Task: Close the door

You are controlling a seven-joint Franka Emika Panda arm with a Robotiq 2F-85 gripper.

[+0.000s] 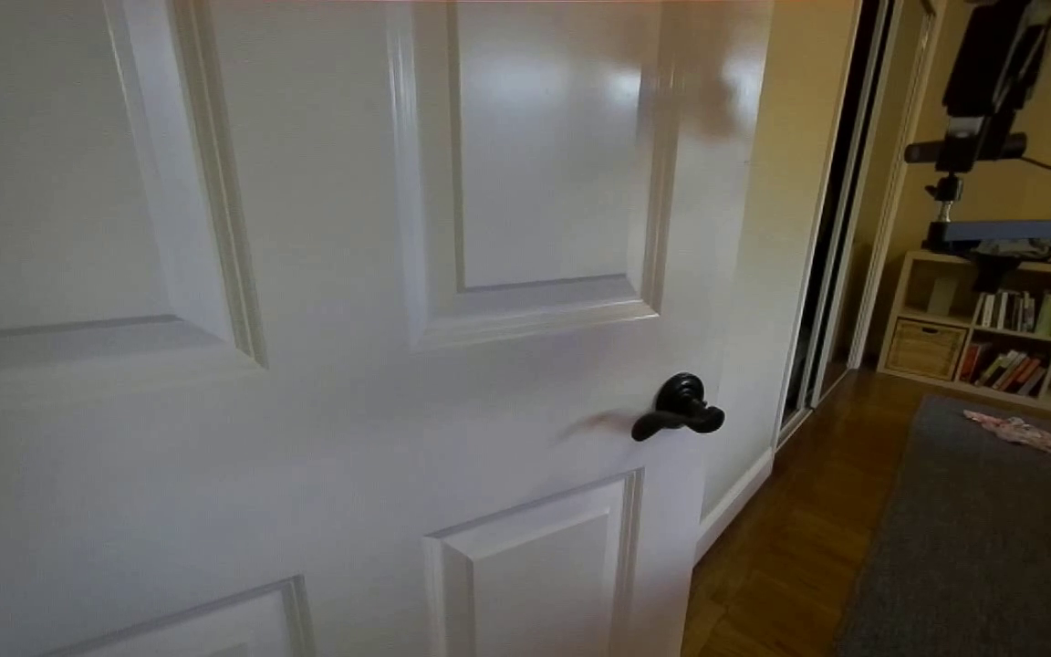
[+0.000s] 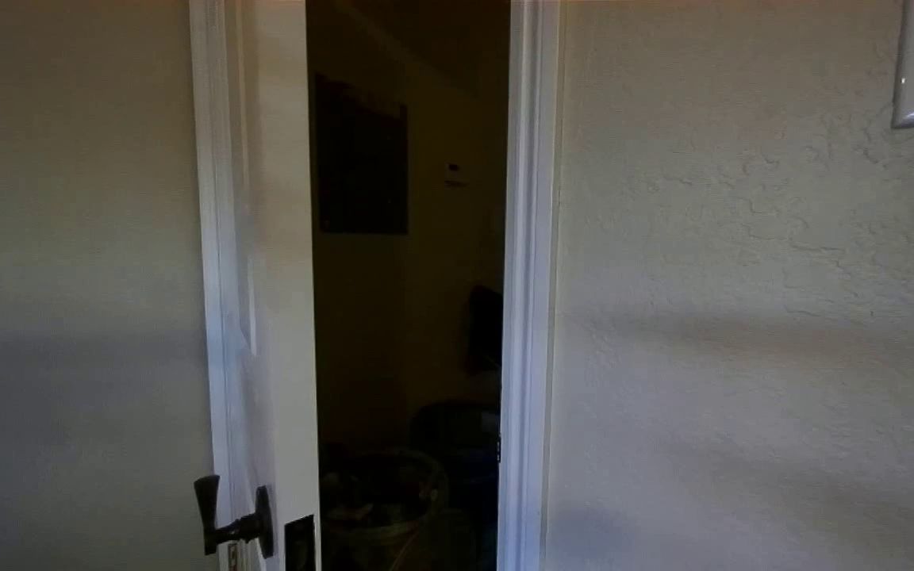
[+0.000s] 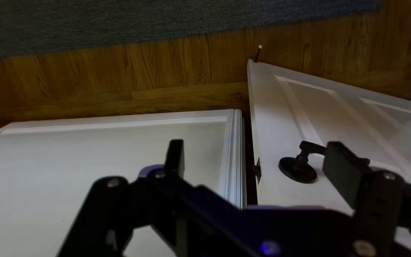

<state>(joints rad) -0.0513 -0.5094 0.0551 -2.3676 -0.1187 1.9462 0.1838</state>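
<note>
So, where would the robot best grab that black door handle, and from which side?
Probably by the lever, coming straight at the panelled face of the door: the lever stands off that face, leaving room behind. It runs roughly sideways, so the gripper might close from above and below.

We can read no text, brand or number. On and beyond the blocky black gripper fingers [image 3: 341,174] we make out no lettering, and the slim pale book spines [image 1: 1007,311] in an exterior view are too small to read.

Dim, glare on door [image 1: 334,401], dark doorway [image 2: 401,333]
</note>
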